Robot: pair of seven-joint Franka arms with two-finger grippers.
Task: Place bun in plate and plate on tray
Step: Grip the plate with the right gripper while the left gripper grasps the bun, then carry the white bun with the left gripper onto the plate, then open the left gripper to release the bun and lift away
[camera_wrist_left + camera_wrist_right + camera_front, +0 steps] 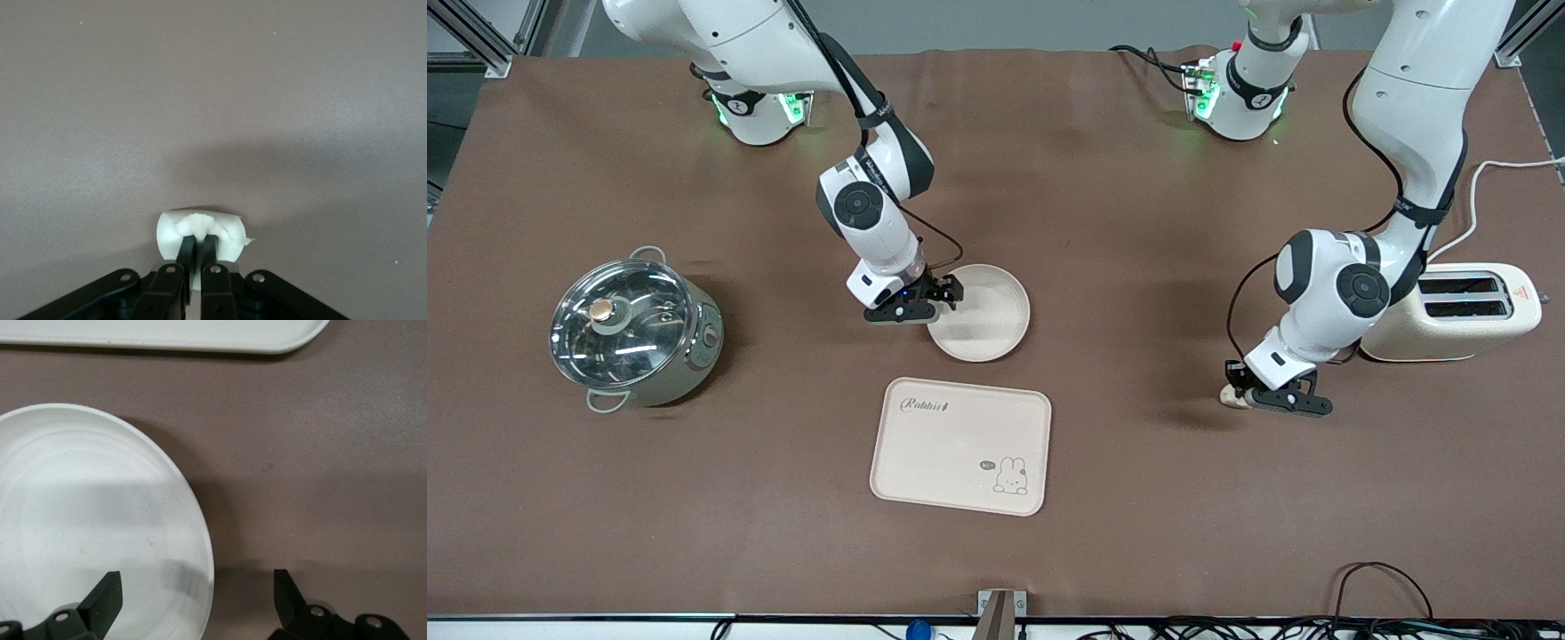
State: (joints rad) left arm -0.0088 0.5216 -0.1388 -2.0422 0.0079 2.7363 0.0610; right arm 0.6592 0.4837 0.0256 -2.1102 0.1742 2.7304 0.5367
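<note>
The bun (1232, 396) is a small pale piece lying on the brown table toward the left arm's end, nearer to the front camera than the toaster. My left gripper (1241, 397) is shut on it; in the left wrist view the black fingertips (189, 247) pinch into the soft bun (227, 241). The round cream plate (987, 316) lies mid-table, with the rectangular "Rabbit" tray (960, 444) nearer the camera. My right gripper (947, 298) is open and low at the plate's edge. Its fingers (107, 595) straddle the plate's rim (205, 567), one over the dish and one outside it. The tray's edge (167, 339) also shows there.
A steel pot with a glass lid (636, 329) stands toward the right arm's end. A cream toaster (1463, 313) stands beside the left arm's elbow, with its white cord running off the table. Cables lie along the table's front edge (1387, 622).
</note>
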